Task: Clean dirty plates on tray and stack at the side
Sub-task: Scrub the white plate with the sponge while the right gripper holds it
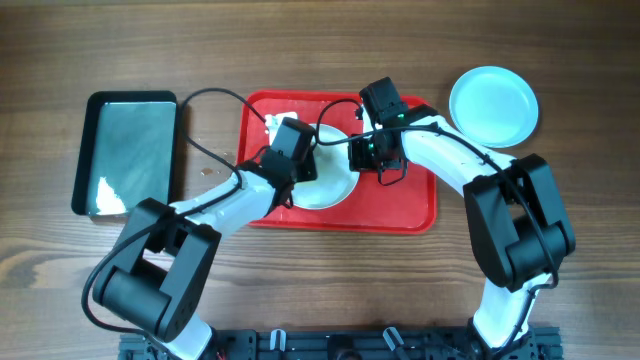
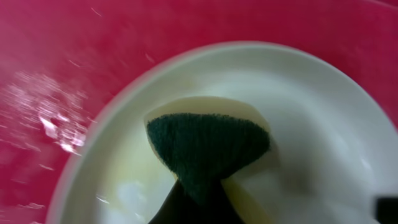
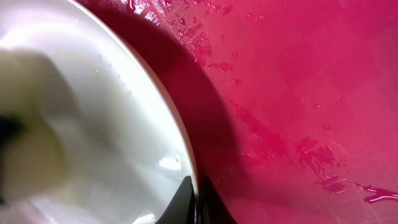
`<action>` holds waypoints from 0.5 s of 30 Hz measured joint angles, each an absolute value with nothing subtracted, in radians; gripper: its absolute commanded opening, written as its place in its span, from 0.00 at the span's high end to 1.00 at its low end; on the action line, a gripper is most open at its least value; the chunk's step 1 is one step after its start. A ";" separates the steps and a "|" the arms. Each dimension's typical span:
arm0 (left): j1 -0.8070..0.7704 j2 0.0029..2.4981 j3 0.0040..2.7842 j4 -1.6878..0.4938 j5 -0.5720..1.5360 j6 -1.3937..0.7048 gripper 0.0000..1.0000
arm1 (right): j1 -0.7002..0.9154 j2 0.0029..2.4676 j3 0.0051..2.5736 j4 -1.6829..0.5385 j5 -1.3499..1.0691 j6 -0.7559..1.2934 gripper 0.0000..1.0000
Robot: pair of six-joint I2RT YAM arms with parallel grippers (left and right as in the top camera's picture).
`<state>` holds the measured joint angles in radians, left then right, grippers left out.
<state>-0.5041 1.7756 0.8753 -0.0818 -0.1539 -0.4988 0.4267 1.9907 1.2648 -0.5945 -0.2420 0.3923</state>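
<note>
Scrubbing looks to be the step in hand. To my eye it wants the sponge (image 2: 208, 146) pressed flat, green face down, and swept in overlapping circles from the well out to the rim, while the other arm pins the dish so it cannot skate on the wet red tray (image 1: 400, 205). The left jaws are closed tight on the sponge, pinching its near end so that it fans out ahead of them, and it rests inside the white plate (image 1: 330, 185). The right jaws are closed too, nipped over that plate's right-hand rim, one finger inside and one outside as far as I can tell, with bare tray just beyond. The plate sits about the middle of the tray, between the two arms. Any push towards the pinned edge should be gentle, or the rim might slip out of that thin hold. A pale aqua plate (image 1: 493, 103) lies well apart on the worktop (image 1: 580, 60) at the right; whether others lie beneath it I cannot tell.
</note>
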 measured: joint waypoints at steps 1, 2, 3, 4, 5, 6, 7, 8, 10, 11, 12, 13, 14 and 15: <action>-0.498 1.776 0.876 -0.082 -0.204 -0.469 0.96 | 0.427 1.991 1.265 -0.595 -0.242 0.392 0.96; -0.495 1.776 0.877 -0.081 -0.244 -0.448 0.96 | 0.427 1.991 1.265 -0.595 -0.242 0.392 0.96; -0.493 1.776 0.877 -0.080 -0.284 -0.426 0.96 | 0.427 1.991 1.265 -0.595 -0.242 0.392 0.96; -0.492 1.776 0.877 -0.073 -0.346 -0.395 0.96 | 0.427 1.991 1.265 -0.595 -0.242 0.392 0.96; -0.493 1.776 0.877 -0.061 -0.393 -0.373 0.96 | 0.427 1.991 1.265 -0.594 -0.243 0.393 0.96; -0.496 1.776 0.877 -0.047 -0.447 -0.353 0.96 | 0.429 1.991 1.265 -0.594 -0.243 0.393 0.96; -0.499 1.776 0.877 -0.040 -0.489 -0.342 0.96 | 0.430 1.991 1.265 -0.594 -0.243 0.393 0.96; -0.501 1.776 0.877 -0.033 -0.538 -0.333 0.96 | 0.429 1.991 1.265 -0.594 -0.243 0.393 0.96; -0.501 1.772 0.877 -0.030 -0.614 -0.324 0.96 | 0.429 1.991 1.265 -0.594 -0.243 0.392 0.96; -0.498 1.751 0.877 -0.037 -0.676 -0.317 0.96 | 0.429 1.991 1.265 -0.594 -0.242 0.392 0.96; -0.496 1.731 0.877 -0.044 -0.699 -0.319 0.96 | 0.429 1.991 1.266 -0.595 -0.242 0.392 0.96; -0.493 1.708 0.877 -0.063 -0.706 -0.332 0.96 | 0.429 1.991 1.270 -0.601 -0.242 0.389 0.96; -0.488 1.671 0.876 -0.090 -0.707 -0.352 0.96 | 0.429 1.991 1.275 -0.610 -0.240 0.386 0.96; -0.483 1.633 0.876 -0.105 -0.705 -0.373 0.96 | 0.429 1.991 1.280 -0.619 -0.238 0.379 0.96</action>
